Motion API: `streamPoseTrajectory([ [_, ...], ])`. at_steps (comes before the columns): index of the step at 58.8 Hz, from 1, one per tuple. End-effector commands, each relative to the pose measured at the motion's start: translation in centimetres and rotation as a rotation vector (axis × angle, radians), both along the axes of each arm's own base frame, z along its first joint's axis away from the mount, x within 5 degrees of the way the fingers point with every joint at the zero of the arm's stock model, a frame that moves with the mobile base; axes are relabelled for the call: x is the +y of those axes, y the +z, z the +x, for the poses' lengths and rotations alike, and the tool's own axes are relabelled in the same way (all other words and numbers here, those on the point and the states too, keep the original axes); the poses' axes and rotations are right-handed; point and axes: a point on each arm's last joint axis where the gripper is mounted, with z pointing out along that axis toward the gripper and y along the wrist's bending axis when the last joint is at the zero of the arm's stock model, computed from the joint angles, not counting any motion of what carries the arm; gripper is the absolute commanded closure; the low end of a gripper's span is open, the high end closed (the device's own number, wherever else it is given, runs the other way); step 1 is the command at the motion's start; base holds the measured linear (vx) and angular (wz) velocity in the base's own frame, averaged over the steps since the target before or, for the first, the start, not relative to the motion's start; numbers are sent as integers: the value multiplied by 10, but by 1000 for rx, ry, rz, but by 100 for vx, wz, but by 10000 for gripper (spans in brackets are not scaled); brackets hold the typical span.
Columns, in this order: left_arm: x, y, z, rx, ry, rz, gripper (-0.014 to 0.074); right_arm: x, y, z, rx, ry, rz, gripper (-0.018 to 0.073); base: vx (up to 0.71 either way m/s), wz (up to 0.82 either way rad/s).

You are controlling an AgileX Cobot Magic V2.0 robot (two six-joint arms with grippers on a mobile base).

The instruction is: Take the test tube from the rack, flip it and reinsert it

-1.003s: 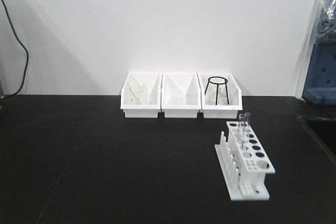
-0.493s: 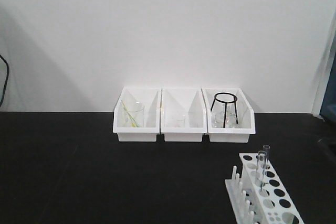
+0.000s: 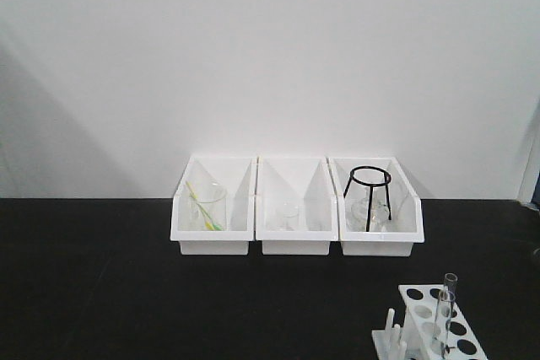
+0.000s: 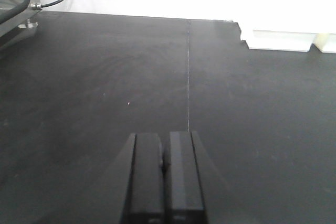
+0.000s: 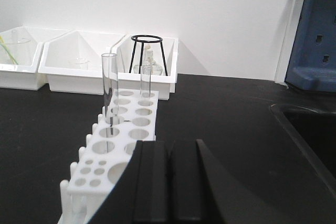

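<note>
The white rack (image 3: 413, 318) stands at the bottom right of the front view, partly cut off by the frame edge. A clear test tube (image 3: 445, 309) stands upright in it. In the right wrist view the rack (image 5: 124, 132) is just ahead and left of my right gripper (image 5: 169, 145), which is shut and empty. The tall test tube (image 5: 109, 87) stands upright in a hole, with a second, shorter-looking tube (image 5: 145, 81) behind it. My left gripper (image 4: 164, 137) is shut and empty, low over bare black table, with no rack in its view.
Three white slant-fronted bins (image 3: 294, 246) line the back wall. The left one holds a beaker (image 3: 208, 206), the right one a black ring tripod (image 3: 369, 191). A blue object (image 5: 315, 35) and a recessed sink edge (image 5: 310, 129) lie to the right.
The front view has shifted: the bins now sit lower and look larger, and the rack has slid to the bottom right corner. Tubes still stand in the rack.
</note>
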Motion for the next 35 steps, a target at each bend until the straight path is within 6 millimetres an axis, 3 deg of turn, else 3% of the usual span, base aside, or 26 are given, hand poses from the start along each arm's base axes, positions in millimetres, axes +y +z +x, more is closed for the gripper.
streamPoseTrajectory([
  [1, -1, 8, 1, -98, -12, 4, 603, 0, 8, 0, -90, 4, -7, 568, 11, -1],
  [35, -1, 8, 1, -98, -12, 4, 603, 0, 8, 0, -95, 4, -6, 568, 5, -2],
])
